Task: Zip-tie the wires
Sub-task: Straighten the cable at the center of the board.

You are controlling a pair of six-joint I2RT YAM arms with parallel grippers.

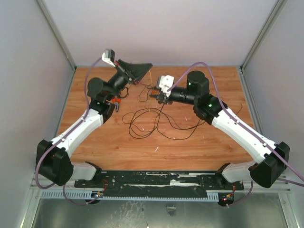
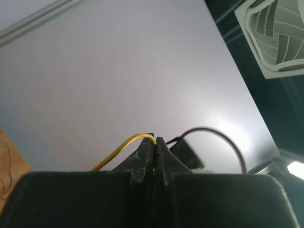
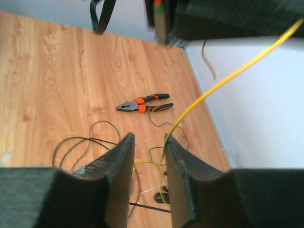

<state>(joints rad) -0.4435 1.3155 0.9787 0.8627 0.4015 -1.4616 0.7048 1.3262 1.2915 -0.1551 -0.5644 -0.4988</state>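
Note:
The wires (image 1: 153, 124) lie in loose dark loops on the wooden table, and the right wrist view shows them (image 3: 71, 142) below my fingers. My left gripper (image 1: 145, 70) is raised near the back wall. It (image 2: 155, 139) is shut on a thin yellow strand (image 2: 118, 149). That strand (image 3: 228, 78) runs down between the jaws of my right gripper (image 3: 148, 138), along its right finger (image 3: 185, 171). The right gripper (image 1: 155, 96) stands open with a narrow gap. A short straight stretch of the dark wire lies on the table under the right fingers, partly hidden.
Orange-handled pliers (image 1: 114, 102) lie by the left arm's elbow, and they (image 3: 143, 104) also show beyond my fingers in the right wrist view. White walls close the table (image 1: 199, 142) at the back and sides.

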